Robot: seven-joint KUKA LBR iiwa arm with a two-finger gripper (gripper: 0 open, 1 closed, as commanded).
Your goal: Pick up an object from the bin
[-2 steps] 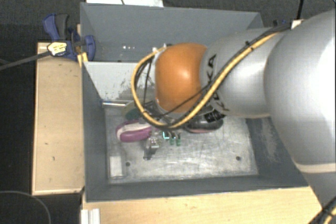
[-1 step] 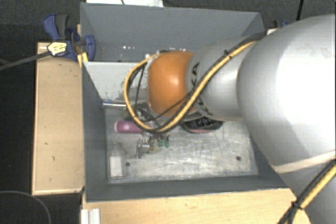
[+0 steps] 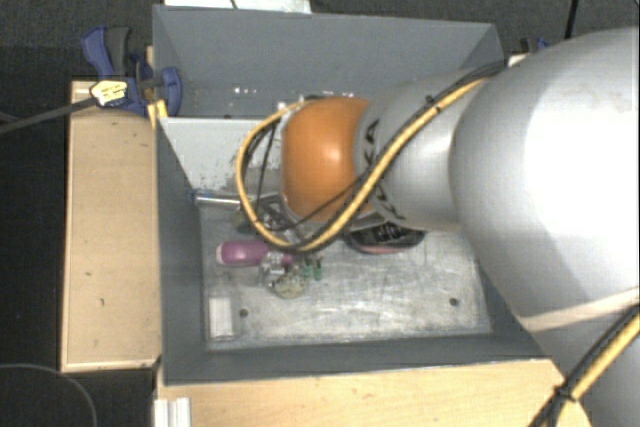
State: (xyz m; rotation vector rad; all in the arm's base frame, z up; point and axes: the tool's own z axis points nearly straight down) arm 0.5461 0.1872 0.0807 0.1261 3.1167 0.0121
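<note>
My gripper (image 3: pixel 268 217) shows as a dark body under the arm's orange cover, low over the left middle of the bin floor. Right below it lies a purple oblong thing (image 3: pixel 240 253), lengthwise from left to right. Next to that thing's right end sits a small round brownish piece with green bits (image 3: pixel 291 281). The gripper's lower end is among these two things, and I cannot make out whether it touches either.
A thin grey metal rod (image 3: pixel 214 199) lies by the back left wall. A small white flat block (image 3: pixel 220 317) rests in the front left corner. A dark round thing with a red rim (image 3: pixel 385 237) sits partly under the arm, which covers the bin's right side.
</note>
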